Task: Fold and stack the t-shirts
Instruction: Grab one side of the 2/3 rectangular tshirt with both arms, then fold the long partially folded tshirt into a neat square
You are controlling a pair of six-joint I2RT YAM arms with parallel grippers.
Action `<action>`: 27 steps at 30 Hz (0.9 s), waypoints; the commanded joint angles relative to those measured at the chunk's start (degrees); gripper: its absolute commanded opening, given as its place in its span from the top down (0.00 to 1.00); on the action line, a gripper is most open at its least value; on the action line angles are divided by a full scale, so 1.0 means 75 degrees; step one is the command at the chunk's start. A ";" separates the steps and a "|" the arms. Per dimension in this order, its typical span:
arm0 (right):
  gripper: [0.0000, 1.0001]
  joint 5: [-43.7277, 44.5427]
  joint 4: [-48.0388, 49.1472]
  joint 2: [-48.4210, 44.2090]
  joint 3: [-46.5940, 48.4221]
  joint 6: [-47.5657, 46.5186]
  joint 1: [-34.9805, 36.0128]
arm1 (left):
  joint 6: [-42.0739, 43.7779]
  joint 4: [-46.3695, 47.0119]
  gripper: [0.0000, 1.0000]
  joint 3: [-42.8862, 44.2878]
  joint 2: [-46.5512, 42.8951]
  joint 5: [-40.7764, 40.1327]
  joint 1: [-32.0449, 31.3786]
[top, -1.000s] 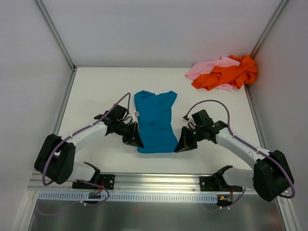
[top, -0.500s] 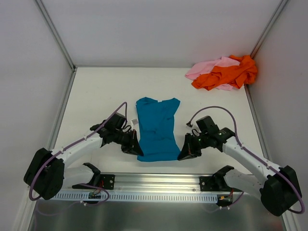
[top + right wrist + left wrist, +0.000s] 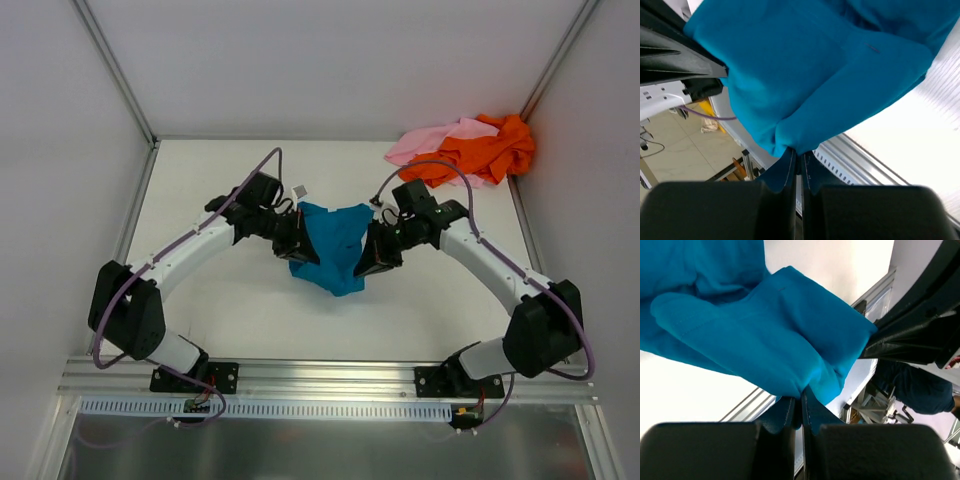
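The step in hand looked to be folding the teal-blue t-shirt [image 3: 333, 250] over on itself. To do it well, the two arms needed to travel level and in step, since a lag on either side would likely twist the cloth.

The left gripper [image 3: 801, 400] had its fingers pressed together on a fold of teal cloth, which bulged out just past the tips in the left wrist view. Between the two grippers the shirt hung bunched over the middle of the bench [image 3: 200, 170], about midway between the near and far edges. Its lower part sagged to a point toward the near edge; whether that point touched the bench could not be told.

That slack was the thing to mend — drawing the grippers a little apart before lowering would probably flatten the cloth, and letting go only once it lay down would save a crease.

The right gripper [image 3: 799, 157] pinched the shirt's other side the same way, closed on a thick fold.

The orange t-shirt [image 3: 470, 155] and the pink t-shirt [image 3: 425, 140] lay heaped together in the far right corner — well apart from both grippers, not yet folded.
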 commanded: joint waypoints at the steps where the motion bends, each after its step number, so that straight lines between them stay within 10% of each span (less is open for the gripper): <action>1: 1.00 -0.0172 -0.0421 0.0455 0.0771 -0.0437 -0.0282 | 0.0336 -0.0572 1.00 0.0655 0.0260 0.0265 0.0420; 27: 1.00 -0.0406 -0.0832 0.4499 0.4488 -0.0696 -0.1325 | 0.0478 -0.0352 0.99 0.2356 0.3341 0.2421 0.2168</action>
